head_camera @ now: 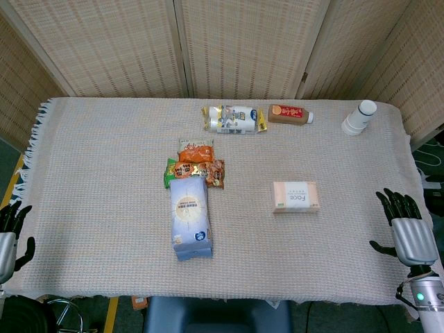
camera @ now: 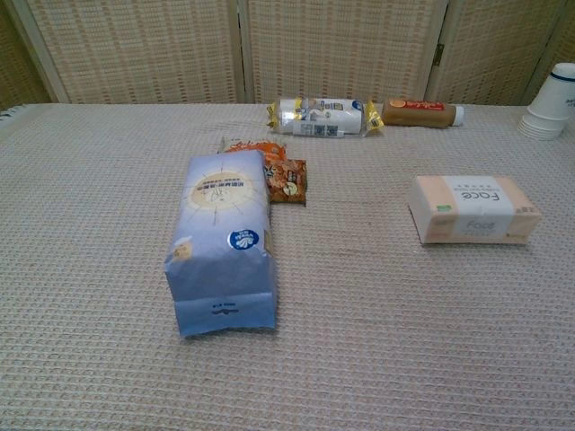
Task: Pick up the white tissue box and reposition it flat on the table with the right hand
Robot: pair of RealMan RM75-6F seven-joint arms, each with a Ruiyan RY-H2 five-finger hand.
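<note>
- Covering the whole table (head_camera: 104, 229) is a beige woven cloth with a fringe at its left edge; pale woven folding screens (head_camera: 243, 41) close the room behind its far edge.
- Lying lengthwise near the middle, toward the front edge, is a tall pale-blue paper bag (head_camera: 189, 218); its far end touches a cluster of orange and green snack packets (head_camera: 195, 166).
- The white and peach tissue box (head_camera: 296, 196), printed "Face", lies flat right of centre, well apart from everything else, so the right hand should have an open approach.
- Along the far edge lie a white foil-ended wrapped packet (head_camera: 232, 118) and a brown bottle with a white cap (head_camera: 289, 114) on its side; a stack of white paper cups (head_camera: 359, 117) stands toward the far right corner.
- The right hand (head_camera: 407, 227) hovers at the right edge, fingers spread and holding nothing, well apart from the box.
- The left hand (head_camera: 10, 232) waits at the left edge, fingers apart, empty.
</note>
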